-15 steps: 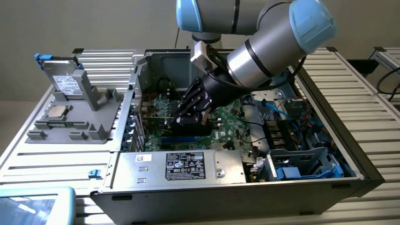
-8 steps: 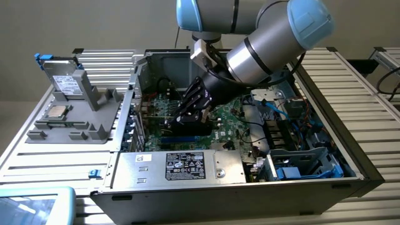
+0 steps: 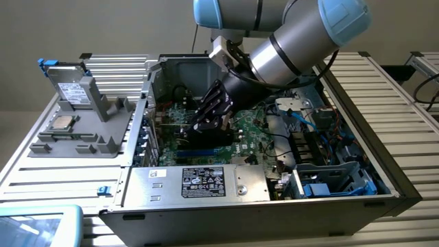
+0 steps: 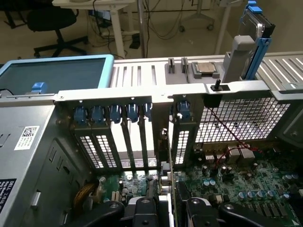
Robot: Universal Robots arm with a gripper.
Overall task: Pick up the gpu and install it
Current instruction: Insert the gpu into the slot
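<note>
A slatted metal table (image 3: 401, 121) fills the scene, and an open computer case (image 3: 240, 218) lies on it with its insides showing. The gray and blue arm (image 3: 295, 46) comes down from the top of the exterior view into the middle of the case. Its black gripper (image 3: 205, 128) (image 4: 170, 213) is closed tight on the gpu (image 3: 213, 141) (image 4: 169, 161), with one finger (image 4: 142, 210) on each side of the card. The gpu is down inside the case, in the middle of the exterior view, standing on its edge over the green motherboard (image 3: 255, 135). In the wrist view its thin edge runs toward the back wall with the slot covers (image 4: 102, 146). In the upper left of the exterior view, a gray stand (image 3: 103, 139) holds a silver drive (image 3: 72, 88) with blue tabs and a square chip (image 3: 63, 122). A silver power box (image 3: 159, 184) with a black label sits at the lower middle.
</note>
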